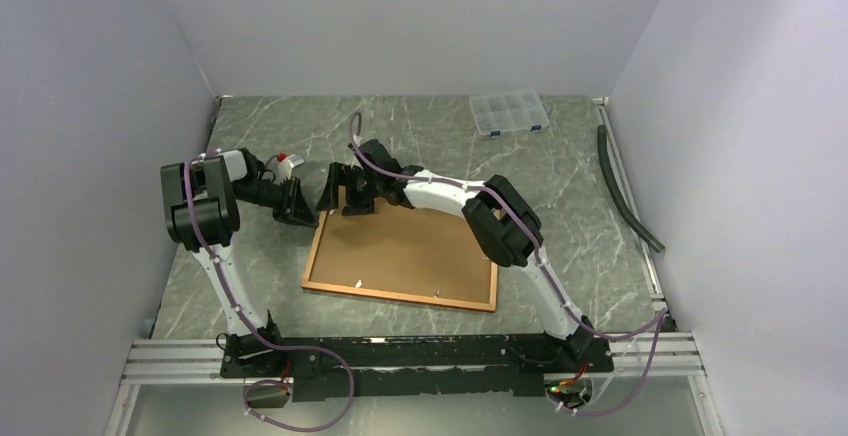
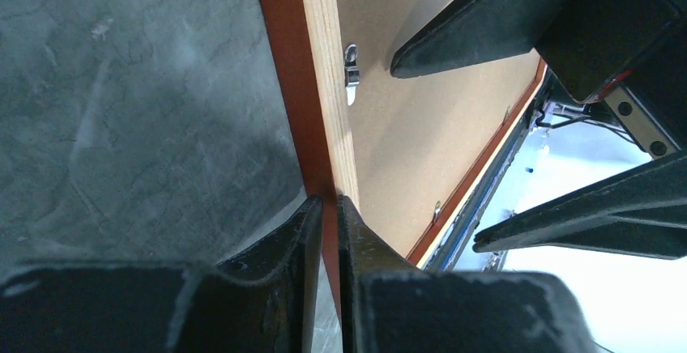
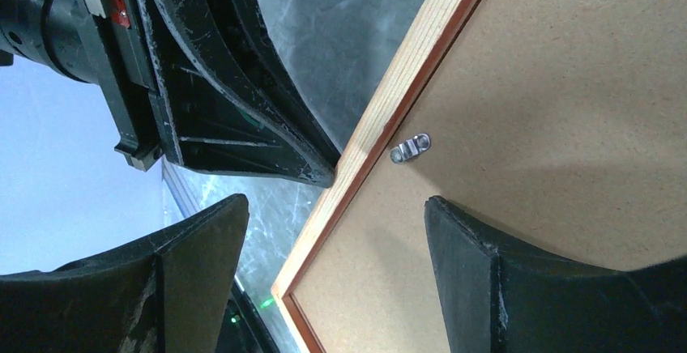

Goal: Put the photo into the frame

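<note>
Left claw [image 2: 330, 204] is shut against the frame [image 1: 400, 297] rim, likely to steady it; right claw [image 3: 334, 206] hangs apart over a clip [image 3: 410, 148].

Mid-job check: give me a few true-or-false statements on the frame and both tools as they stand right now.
1. The frame lies with its brown backing board facing up. True.
2. The left tool is shut against the frame's rim. True.
3. The right tool is shut on the metal clip. False: its jaws stand wide open near the clip, holding nothing.
4. The clear compartment box rests on the frame. False: it sits on the table, far right, apart from the frame.
</note>
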Robot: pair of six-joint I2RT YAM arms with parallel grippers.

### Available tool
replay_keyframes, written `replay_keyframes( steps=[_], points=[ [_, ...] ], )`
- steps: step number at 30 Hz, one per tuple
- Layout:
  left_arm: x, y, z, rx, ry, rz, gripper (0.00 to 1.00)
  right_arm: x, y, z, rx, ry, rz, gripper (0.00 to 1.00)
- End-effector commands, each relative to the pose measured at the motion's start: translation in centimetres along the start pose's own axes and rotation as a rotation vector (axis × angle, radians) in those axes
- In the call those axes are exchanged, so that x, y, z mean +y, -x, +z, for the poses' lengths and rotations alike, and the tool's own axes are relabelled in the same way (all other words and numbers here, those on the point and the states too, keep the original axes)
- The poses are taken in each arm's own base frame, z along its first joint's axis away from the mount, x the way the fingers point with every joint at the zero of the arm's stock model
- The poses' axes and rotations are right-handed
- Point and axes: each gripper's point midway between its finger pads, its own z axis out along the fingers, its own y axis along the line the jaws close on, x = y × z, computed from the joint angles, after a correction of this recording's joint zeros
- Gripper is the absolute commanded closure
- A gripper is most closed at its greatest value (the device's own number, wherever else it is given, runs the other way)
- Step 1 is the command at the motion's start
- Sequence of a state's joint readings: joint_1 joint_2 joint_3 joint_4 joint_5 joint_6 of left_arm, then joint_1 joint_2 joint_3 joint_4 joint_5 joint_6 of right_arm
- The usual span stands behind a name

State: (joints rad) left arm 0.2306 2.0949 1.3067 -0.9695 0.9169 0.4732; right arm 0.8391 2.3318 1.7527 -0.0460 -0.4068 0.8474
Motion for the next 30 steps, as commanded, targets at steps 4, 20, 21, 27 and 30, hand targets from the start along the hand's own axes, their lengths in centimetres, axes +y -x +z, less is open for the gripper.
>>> replay_keyframes(
  steps=[4, 20, 21, 27, 30],
  points=[
    [0.3, 0.1, -0.1, -0.012, 0.041, 0.044, 0.83, 1.6, 1.3, 0.9, -0.041, 0.074, 0.006, 0.17],
    [0.4, 0.0, -0.2, -0.012, 0.054, 0.048, 0.86, 0.6, 0.9, 2.5, -0.028, 0.09, 0.02, 0.19],
    [0.4, 0.1, -0.3, -0.014, 0.052, 0.048, 0.86, 0.6, 0.9, 2.6, -0.027, 0.088, 0.018, 0.19],
    [0.4, 0.0, -0.2, -0.014, 0.051, 0.05, 0.87, 0.8, 1.1, 2.9, -0.024, 0.096, 0.007, 0.19],
    [0.4, -0.1, -0.2, -0.013, 0.05, 0.052, 0.87, 0.7, 1.0, 3.1, -0.017, 0.1, 0.011, 0.19]
  ],
)
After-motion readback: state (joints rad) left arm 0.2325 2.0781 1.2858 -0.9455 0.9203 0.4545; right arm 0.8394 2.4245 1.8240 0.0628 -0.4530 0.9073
